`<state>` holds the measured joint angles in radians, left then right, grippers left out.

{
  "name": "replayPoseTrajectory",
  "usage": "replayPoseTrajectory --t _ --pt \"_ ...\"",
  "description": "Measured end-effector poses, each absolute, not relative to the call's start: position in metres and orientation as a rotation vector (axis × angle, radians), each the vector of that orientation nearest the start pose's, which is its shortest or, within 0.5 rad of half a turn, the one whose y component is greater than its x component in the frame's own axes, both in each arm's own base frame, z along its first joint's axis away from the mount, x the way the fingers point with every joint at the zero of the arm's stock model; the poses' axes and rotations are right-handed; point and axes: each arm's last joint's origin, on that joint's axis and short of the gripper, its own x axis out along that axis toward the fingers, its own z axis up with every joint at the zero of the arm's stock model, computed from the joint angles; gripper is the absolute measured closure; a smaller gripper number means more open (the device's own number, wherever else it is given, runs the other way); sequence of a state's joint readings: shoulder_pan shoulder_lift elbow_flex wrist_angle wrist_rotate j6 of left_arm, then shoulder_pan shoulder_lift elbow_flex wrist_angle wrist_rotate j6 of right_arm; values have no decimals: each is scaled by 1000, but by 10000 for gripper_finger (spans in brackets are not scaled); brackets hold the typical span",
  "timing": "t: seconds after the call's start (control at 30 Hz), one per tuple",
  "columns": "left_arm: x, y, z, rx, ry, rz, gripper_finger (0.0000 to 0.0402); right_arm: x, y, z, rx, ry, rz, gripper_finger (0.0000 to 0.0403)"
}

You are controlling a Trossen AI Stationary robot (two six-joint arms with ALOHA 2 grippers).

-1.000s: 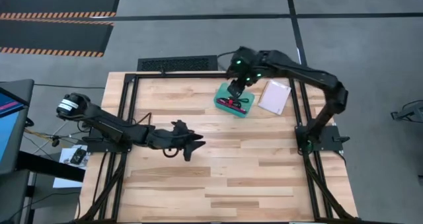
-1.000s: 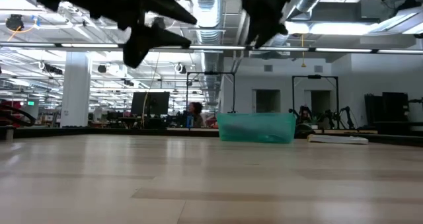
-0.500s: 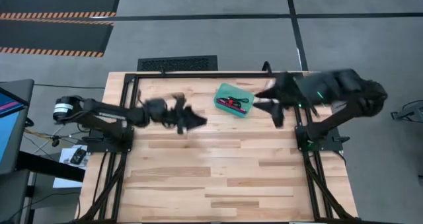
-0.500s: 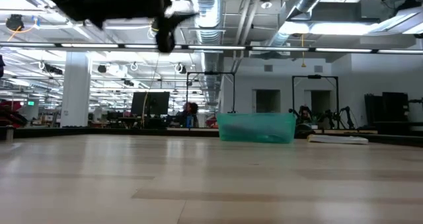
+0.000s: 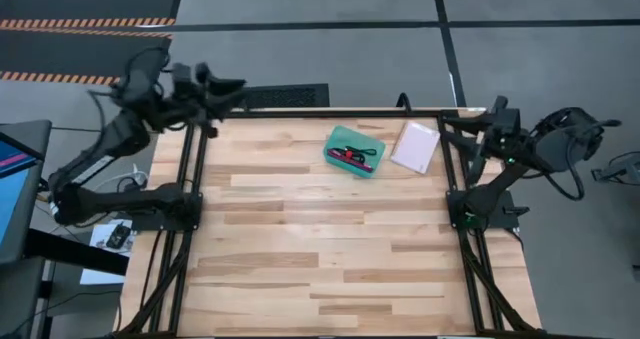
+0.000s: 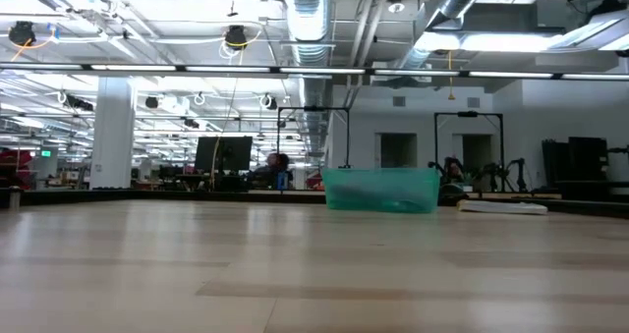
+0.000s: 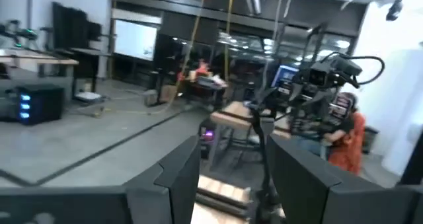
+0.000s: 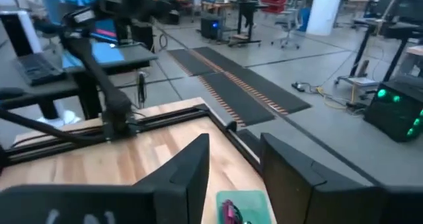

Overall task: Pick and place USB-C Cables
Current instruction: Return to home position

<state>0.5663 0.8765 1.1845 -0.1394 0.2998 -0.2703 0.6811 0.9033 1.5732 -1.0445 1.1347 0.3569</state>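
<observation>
Teal tray (image 5: 342,137) holds the cables (image 5: 352,157), perhaps all four; left end effector (image 7: 231,159) and right end effector (image 8: 234,151) hang released near the worktop's (image 5: 330,249) far corners.

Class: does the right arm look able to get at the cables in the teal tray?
Probably yes: nothing covers the cables in the teal tray, and the open right gripper faces it.

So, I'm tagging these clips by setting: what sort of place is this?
Probably a large robotics lab or workshop: exposed ceiling ducts, a distant monitor, and hazard-striped floor mats.
</observation>
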Motion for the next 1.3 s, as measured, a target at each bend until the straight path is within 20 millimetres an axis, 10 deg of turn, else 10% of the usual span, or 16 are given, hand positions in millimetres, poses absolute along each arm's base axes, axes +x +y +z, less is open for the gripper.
replayPoseTrajectory --t 0.37,0.8,1.3 --pt "132 86 374 -335 8 278 239 51 7 397 238 -51 -440 295" --pt "145 89 273 -451 -14 26 239 53 13 343 178 -344 -223 308" --pt "138 87 218 -439 27 71 239 43 3 294 199 -341 -296 308"
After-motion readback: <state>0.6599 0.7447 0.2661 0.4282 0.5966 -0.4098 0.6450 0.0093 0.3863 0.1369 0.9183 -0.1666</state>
